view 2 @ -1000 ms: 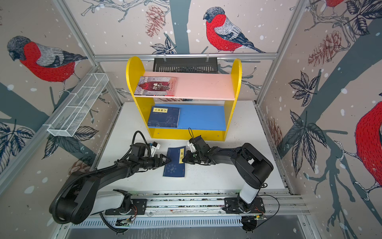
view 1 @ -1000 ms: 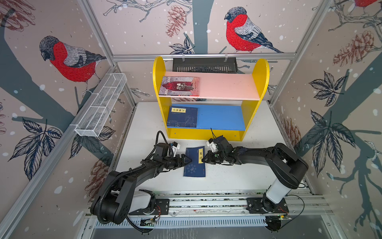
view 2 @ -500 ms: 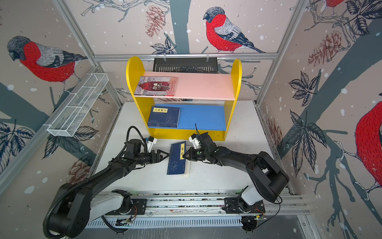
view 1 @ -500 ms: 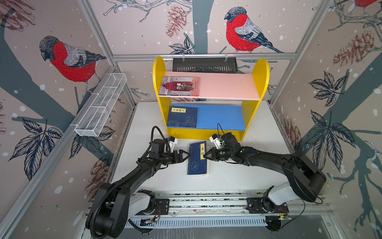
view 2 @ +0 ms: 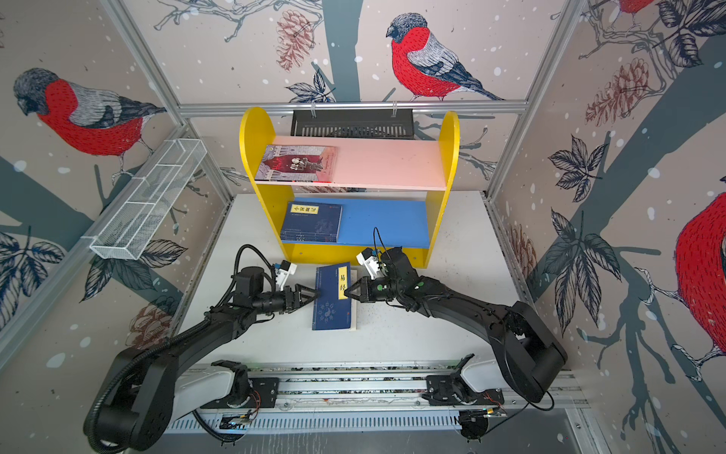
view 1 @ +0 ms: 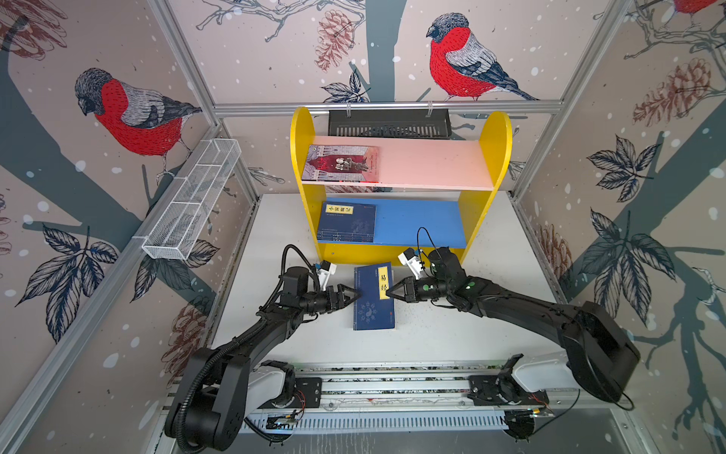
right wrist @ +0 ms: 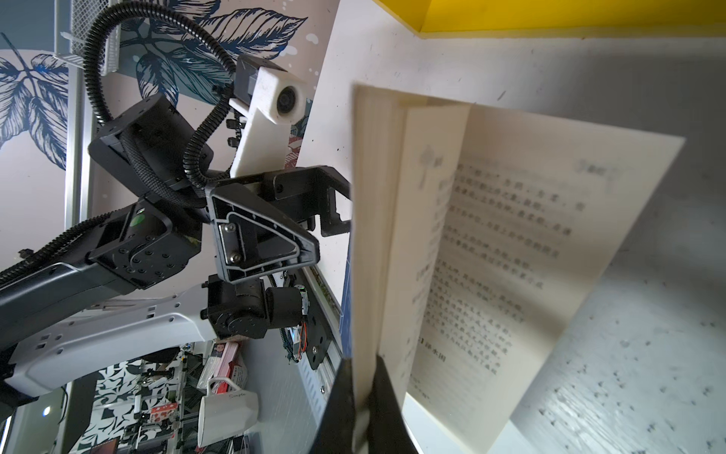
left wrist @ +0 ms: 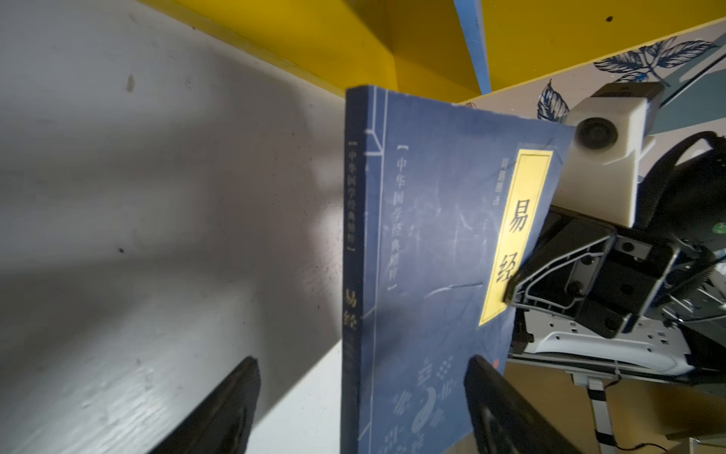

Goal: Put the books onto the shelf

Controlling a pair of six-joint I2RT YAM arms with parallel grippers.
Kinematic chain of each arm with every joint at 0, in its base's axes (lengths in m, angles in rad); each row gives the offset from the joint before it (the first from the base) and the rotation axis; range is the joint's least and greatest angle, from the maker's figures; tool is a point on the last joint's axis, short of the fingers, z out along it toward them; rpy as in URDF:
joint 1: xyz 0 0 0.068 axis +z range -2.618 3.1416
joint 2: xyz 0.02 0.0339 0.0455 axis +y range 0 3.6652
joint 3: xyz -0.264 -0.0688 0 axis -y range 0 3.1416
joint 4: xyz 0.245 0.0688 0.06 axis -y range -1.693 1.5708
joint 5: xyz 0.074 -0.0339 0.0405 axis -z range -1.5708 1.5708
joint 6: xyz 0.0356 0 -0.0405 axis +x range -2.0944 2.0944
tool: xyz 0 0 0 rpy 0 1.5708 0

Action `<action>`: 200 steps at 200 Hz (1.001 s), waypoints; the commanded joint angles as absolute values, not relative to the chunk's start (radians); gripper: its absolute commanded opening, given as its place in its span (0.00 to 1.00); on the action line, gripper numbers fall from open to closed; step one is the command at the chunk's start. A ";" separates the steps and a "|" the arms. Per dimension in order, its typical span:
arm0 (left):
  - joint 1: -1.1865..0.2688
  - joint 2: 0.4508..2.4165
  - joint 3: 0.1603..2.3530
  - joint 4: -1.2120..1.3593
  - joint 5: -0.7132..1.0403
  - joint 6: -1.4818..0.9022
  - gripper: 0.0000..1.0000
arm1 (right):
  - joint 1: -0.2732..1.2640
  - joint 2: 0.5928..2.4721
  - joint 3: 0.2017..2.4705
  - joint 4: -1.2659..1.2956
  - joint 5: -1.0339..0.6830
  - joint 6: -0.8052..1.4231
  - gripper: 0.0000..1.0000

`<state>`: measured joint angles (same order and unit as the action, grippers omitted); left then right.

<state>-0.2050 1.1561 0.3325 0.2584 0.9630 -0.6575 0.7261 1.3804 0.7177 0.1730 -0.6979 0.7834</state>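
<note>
Right wrist view: right gripper (right wrist: 363, 367) pinched shut on the fore edge of a navy book (right wrist: 369, 236), loose pages fanning open beside the grip. That side is raised. The spine faces the left gripper (view 1: 353, 295), which stands wide open, jaws straddling the spine and holding nothing. The book rests on the white table (view 1: 451, 346) just before the shelf (view 1: 498, 149). Beyond, in both top views, a navy stack (view 1: 346, 222) lies on the blue lower board (view 1: 420, 224) and an illustrated book (view 1: 341, 164) on the pink upper board (view 1: 432, 165). Step in hand, probably: two-arm pickup of the last book. Next move calls for the left gripper to close on the spine, then a lift onto free board.
</note>
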 commanded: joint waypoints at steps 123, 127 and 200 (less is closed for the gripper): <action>-0.212 1.145 0.329 0.451 1.111 -0.830 0.11 | 0.728 1.424 0.701 0.311 -0.752 0.814 0.05; -0.212 1.141 0.328 0.447 1.110 -0.831 0.08 | 0.729 1.424 0.701 0.306 -0.743 0.814 0.07; -0.217 1.017 0.348 0.371 1.102 -0.818 0.00 | 0.651 1.267 0.613 0.242 -0.524 0.897 0.62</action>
